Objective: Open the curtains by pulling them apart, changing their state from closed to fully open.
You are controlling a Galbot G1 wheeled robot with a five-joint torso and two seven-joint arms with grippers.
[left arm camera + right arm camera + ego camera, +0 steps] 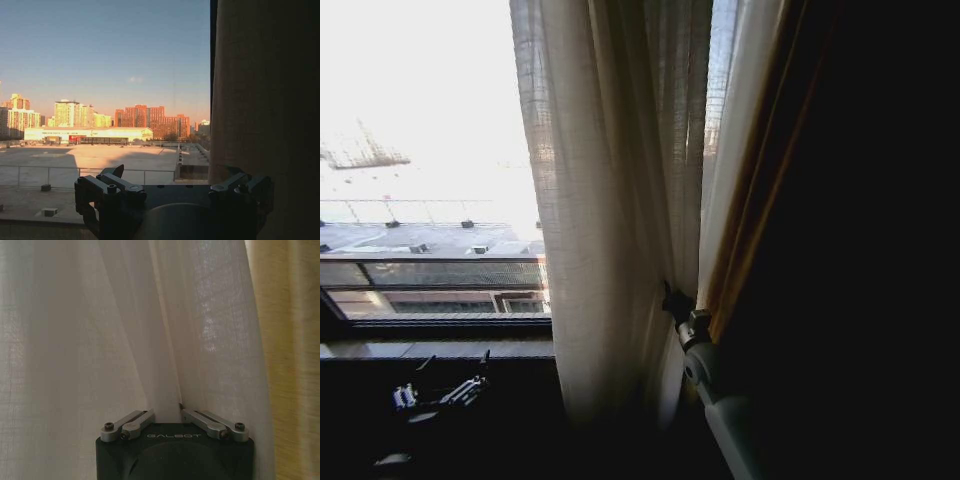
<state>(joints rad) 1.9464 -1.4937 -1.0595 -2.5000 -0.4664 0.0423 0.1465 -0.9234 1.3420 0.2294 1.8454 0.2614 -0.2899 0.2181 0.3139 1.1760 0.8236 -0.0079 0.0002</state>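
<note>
Bright rooftops fill the bared left half of the window; the curtain (610, 200) hangs bunched toward the right against a dark drape (770, 180). The right gripper (672, 303) has its jaws pinching a pleat. The left gripper (440, 395) waits low by the sill, jaws spread. The thin fold could slip out if the pull turns jerky.
</note>
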